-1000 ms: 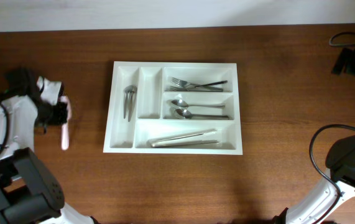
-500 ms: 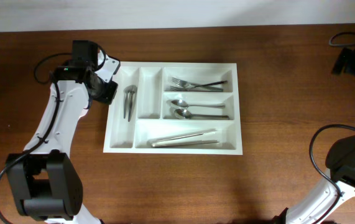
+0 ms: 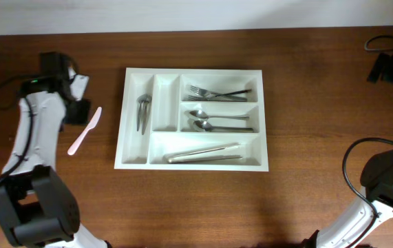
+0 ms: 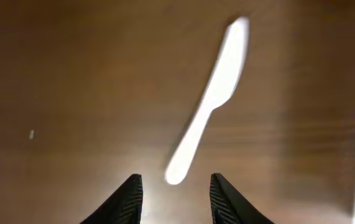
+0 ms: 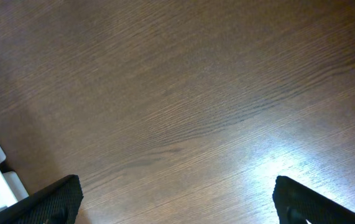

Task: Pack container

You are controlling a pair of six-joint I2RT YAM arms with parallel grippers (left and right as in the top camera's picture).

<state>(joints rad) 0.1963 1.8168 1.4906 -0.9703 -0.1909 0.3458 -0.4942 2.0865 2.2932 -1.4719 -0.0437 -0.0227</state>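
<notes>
Container [image 3: 164,103]: white five-compartment tray, flat at centre of the wooden table [image 3: 320,151], long side across the overhead view.

Left arm [image 3: 34,138]: reaches along the table's left side, well clear of the tray.

Left gripper [image 4: 177,186]: fingers apart, nothing between them, hovering over bare wood. The near end of the knife lies just ahead of the gap.

Right gripper [image 5: 177,202]: fingers wide apart, empty, over bare wood at the far right.

Plastic knife [image 3: 85,131]: pale, lying diagonally on the table just left of the tray, not touching it.

Tray contents:
- Knives [image 3: 203,153] in the long bottom slot.
- Forks [image 3: 217,93] in the top right slot.
- Spoons [image 3: 220,120] in the slot below them.
- Two metal utensils [image 3: 143,112] in the leftmost narrow slot; type unclear.
</notes>
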